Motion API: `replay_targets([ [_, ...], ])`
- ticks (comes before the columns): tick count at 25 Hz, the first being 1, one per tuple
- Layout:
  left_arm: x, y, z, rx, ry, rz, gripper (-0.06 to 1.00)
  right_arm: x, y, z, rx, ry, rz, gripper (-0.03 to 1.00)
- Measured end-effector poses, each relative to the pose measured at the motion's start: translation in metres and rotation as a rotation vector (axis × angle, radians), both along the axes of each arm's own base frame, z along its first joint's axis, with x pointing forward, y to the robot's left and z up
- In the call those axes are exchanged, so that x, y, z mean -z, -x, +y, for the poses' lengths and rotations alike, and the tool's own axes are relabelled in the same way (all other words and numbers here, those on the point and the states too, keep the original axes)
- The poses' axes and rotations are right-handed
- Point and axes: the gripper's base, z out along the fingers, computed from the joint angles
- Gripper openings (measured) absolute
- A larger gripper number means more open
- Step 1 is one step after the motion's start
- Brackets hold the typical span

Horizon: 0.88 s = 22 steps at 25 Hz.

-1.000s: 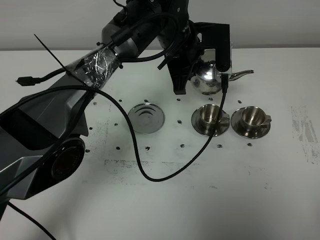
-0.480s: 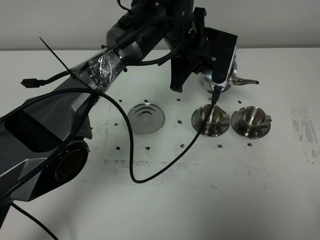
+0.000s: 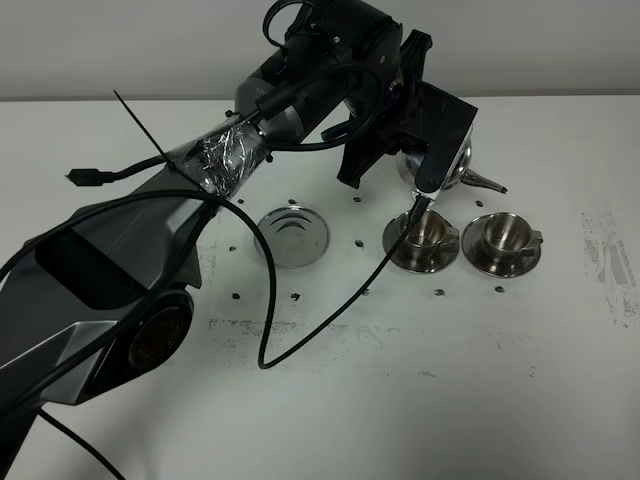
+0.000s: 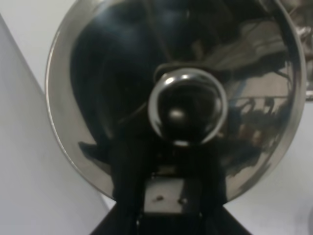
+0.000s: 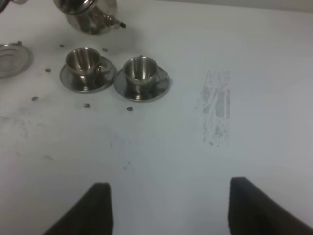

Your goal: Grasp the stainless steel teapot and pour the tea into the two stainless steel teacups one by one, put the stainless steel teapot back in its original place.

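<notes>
The left arm stretches from the desk's front left corner diagonally to the back middle. Its forearm is wrapped in crinkled foil and its wrist is bent down and rolled to the right. A black cable hangs from it in a loop over the desk.

The left gripper is clenched on the teapot. In the wrist view its dark fingers sit at the pot's near side, and the lid's knob fills the middle. The teapot is off its dish, held near the back edge just behind the left cup. It is tilted so the spout points right and slightly down, with its tip on the back-edge side of the right cup.

Both cups sit on their saucers, side by side in the desk's middle, to the right of the dish.

The right gripper hangs above the desk's right part, released, with its two dark fingers spread wide apart. It is well apart from the cups and teapot, which show at the far side of its view.
</notes>
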Motion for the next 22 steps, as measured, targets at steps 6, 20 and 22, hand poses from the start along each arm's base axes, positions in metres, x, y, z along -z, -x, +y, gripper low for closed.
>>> replay_targets([
  [6,0.002,0.002,-0.006,0.032,-0.034,-0.050,0.18,0.000,0.000,0.000,0.000,0.000,0.000,0.50],
  [20,0.009,0.008,-0.026,0.100,-0.114,-0.176,0.18,0.000,0.000,0.000,0.000,0.000,0.000,0.50],
  [22,0.016,0.008,-0.028,0.108,-0.133,-0.188,0.18,0.000,0.000,0.000,0.000,0.000,0.000,0.50],
])
